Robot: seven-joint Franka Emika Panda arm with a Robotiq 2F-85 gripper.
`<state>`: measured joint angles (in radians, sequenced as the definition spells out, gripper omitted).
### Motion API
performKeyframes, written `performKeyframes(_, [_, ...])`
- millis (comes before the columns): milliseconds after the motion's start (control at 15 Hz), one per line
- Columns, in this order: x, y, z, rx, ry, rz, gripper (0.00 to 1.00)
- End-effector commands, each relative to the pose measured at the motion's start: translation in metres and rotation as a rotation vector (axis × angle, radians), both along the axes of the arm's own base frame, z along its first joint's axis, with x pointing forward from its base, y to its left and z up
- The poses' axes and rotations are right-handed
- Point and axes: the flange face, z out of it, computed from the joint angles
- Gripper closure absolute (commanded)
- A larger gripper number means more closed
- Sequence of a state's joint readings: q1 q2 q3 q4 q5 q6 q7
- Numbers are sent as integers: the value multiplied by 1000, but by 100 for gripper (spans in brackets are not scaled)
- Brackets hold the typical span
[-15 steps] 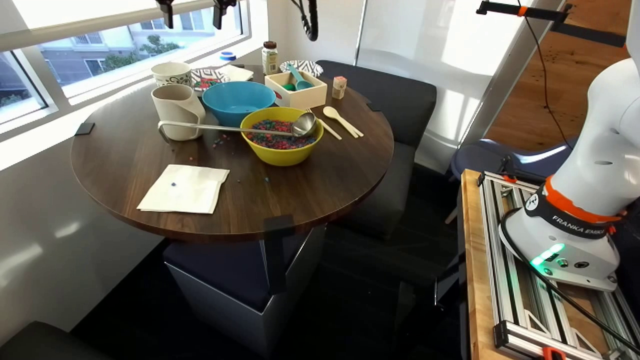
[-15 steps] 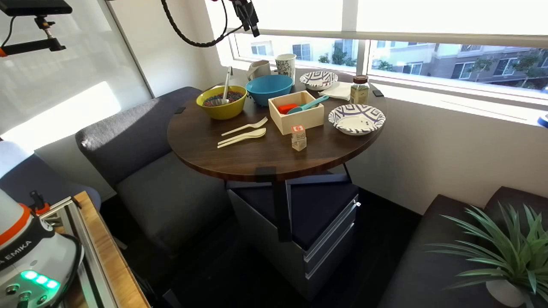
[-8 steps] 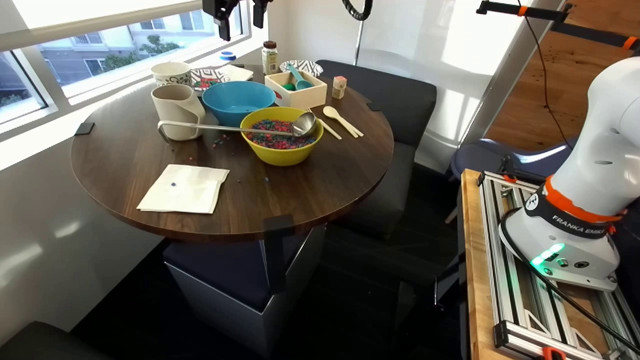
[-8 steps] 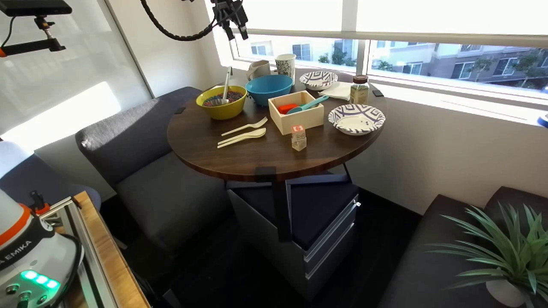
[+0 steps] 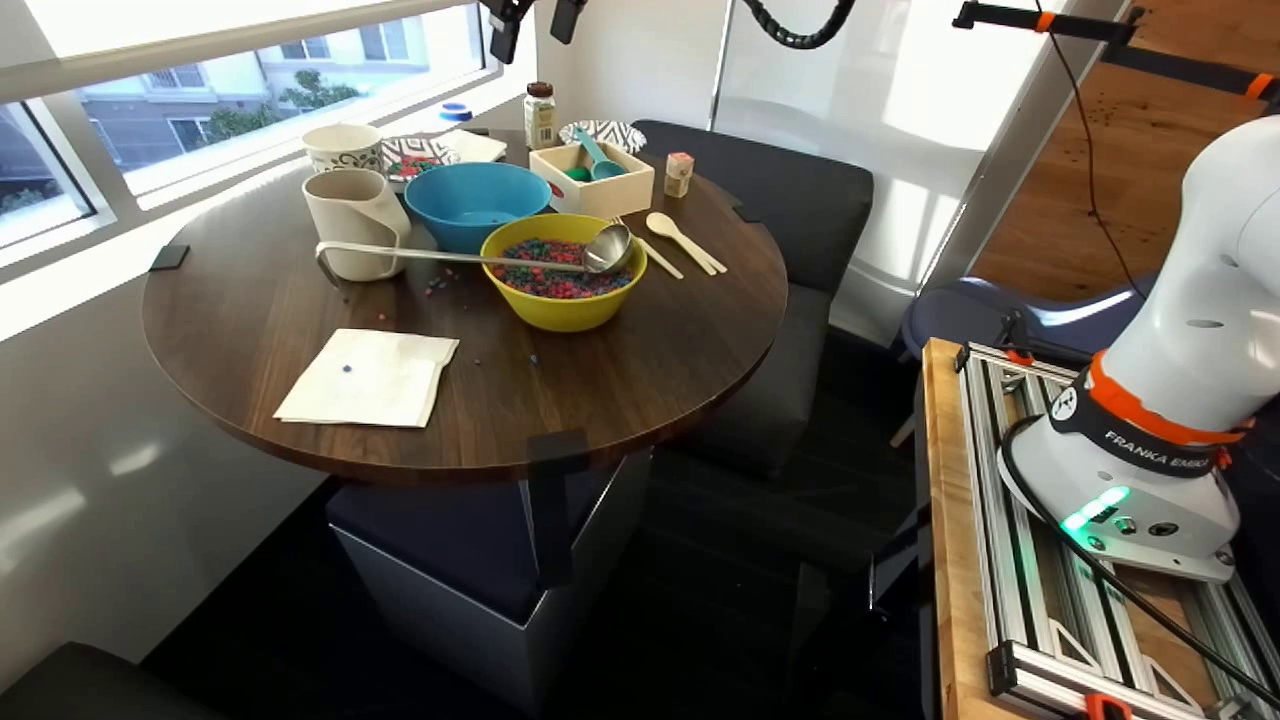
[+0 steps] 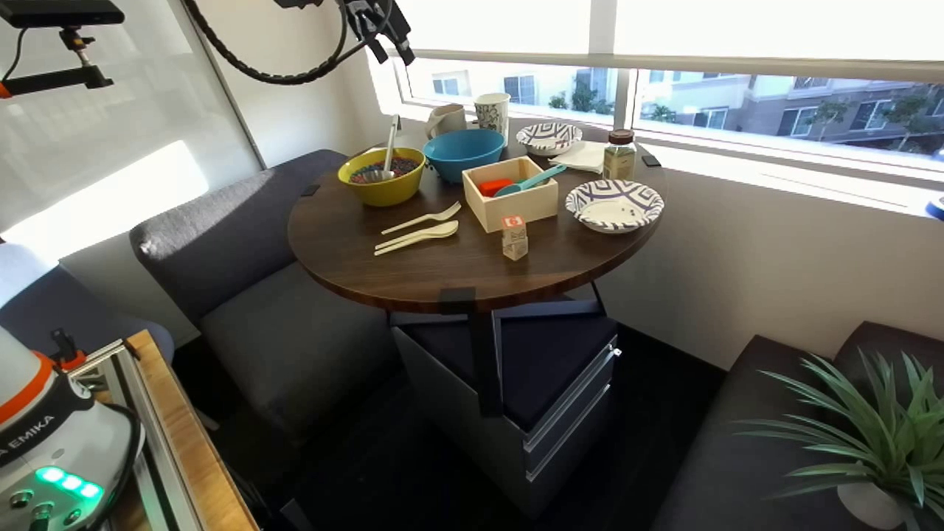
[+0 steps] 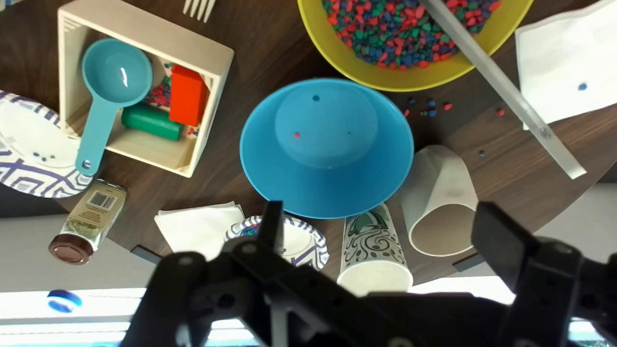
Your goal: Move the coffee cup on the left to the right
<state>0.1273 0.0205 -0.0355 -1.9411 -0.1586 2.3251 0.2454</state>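
Note:
The coffee cup (image 7: 371,243), tall and white with a green and dark swirl pattern, stands upright on the round brown table. In the wrist view its open rim faces the camera, between the blue bowl and the gripper body. It also shows at the table's window side in both exterior views (image 5: 340,150) (image 6: 493,113), partly behind the beige pitcher or the blue bowl. My gripper (image 7: 378,217) is open and empty. It hangs well above the table in both exterior views (image 5: 536,32) (image 6: 393,51), apart from the cup.
The beige pitcher (image 7: 441,202) stands beside the cup. The blue bowl (image 7: 328,188) is close to both. A yellow bowl (image 5: 565,312) holds coloured bits and a ladle (image 5: 450,257). A wooden box (image 6: 520,210), spice jar (image 6: 619,156) and paper bowls (image 6: 614,206) also stand there.
The gripper has moved rightward in an exterior view where the pitcher stands in front of the cup, and leftward in an exterior view with the plant. The cup and other objects have not moved.

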Motion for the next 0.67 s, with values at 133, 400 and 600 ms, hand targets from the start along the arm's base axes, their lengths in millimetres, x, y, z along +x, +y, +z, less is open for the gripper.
performKeyframes(133, [-80,-48,-19,47,-72,52,0])
performKeyframes(400, [-72,-52,-16,36,-60,36,0])
performKeyframes(600, [-75,-50,-15,37,-62,39,0])
